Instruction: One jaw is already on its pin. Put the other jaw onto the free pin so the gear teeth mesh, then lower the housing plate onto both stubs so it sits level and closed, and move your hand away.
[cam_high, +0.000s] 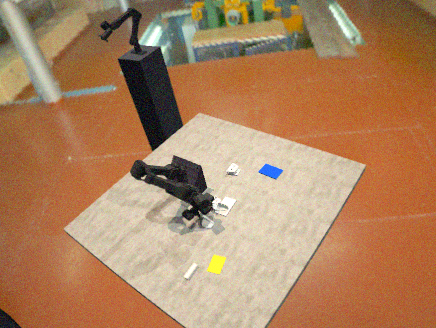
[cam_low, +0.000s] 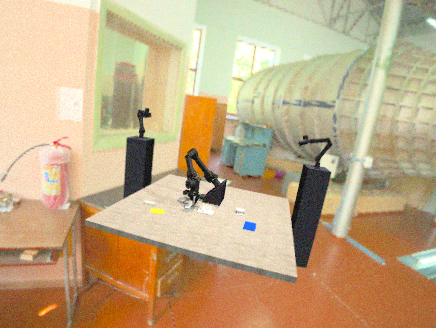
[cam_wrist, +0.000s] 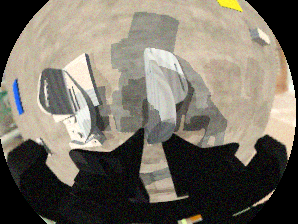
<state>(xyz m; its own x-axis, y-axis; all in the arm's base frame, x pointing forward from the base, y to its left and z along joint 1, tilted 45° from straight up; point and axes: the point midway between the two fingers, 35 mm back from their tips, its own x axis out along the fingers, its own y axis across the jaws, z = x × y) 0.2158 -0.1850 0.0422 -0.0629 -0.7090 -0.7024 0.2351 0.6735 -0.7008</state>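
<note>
The gripper (cam_high: 200, 220) (cam_low: 191, 194) (cam_wrist: 152, 129) pinches the loose jaw (cam_high: 207, 223) (cam_wrist: 161, 95) at its near end, presumably leaving the rest clear for seating. Beside it, the other jaw (cam_wrist: 67, 95) stands at the base (cam_high: 228, 206) (cam_low: 205, 210) (cam_wrist: 86, 75); farther off lies the plate (cam_high: 233, 169) (cam_low: 240, 211).

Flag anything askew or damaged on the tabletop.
Nothing looks spilled or plainly damaged. The loose jaw is off the assembly, but that fits the unfinished task; the gripper is closed on it.

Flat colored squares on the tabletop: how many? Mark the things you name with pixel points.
2. The blue square (cam_high: 270, 171) (cam_low: 249, 226) (cam_wrist: 18, 96) lies beyond the white parts from the yellow square (cam_high: 217, 264) (cam_low: 157, 211) (cam_wrist: 230, 4). The arm may hide others.
</note>
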